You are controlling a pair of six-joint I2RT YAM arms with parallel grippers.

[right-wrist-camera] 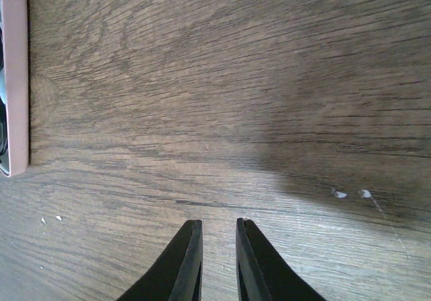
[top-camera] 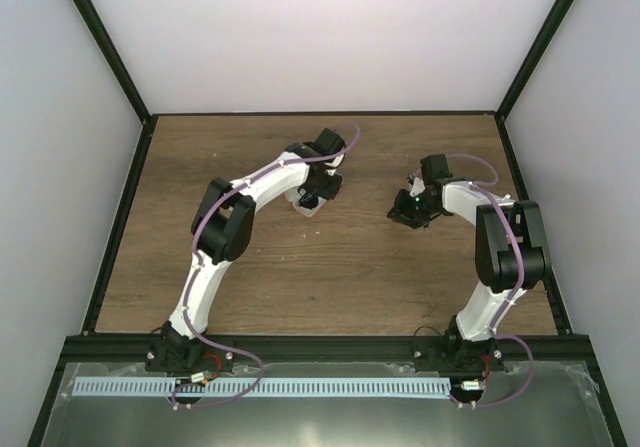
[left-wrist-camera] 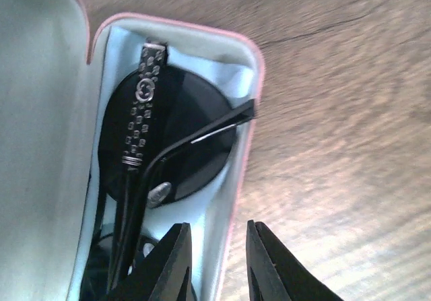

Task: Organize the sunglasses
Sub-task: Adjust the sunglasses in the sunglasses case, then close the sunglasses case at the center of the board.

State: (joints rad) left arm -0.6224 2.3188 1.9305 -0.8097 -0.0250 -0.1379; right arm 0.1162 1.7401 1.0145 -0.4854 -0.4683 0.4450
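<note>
**Sunglasses in the case, one arm over the rim**

Black fingertips of the left gripper [left-wrist-camera: 218,227] fill the near edge of the left wrist view. They stand a little apart and straddle the right wall of the pink rounded oblong case [left-wrist-camera: 252,65], one finger inside and one outside. The wall runs through the gap, and I see no pinch on it.

The small black thin-framed sunglasses [left-wrist-camera: 168,132] lie folded inside the case, dark lenses down. They rest on what looks like a light blue square cloth [left-wrist-camera: 232,79]. One temple arm with a patterned silver strip lies along the case. The other slim arm crosses the lens, and its tip rests on or just over the right rim.

Stowing appears nearly done, and closing is what remains. The next move, as I judge it, is to nudge the stray temple tip inside the wall. The left finger must then come out of the case before the pale-lined lid [left-wrist-camera: 40,146], which lies open to the left, is brought over.

The projecting arm would foul the lid, and so would the finger inside the case. A careless push could also skid the light case across the brown wood-grain table [right-wrist-camera: 269,79].

The right gripper [right-wrist-camera: 218,221] hovers low over bare wood to the right of the case. Its fingers are only a narrow slit apart and hold nothing. The case's pink edge shows at the left margin of the right wrist view, so that arm is near enough to steady it.
</note>
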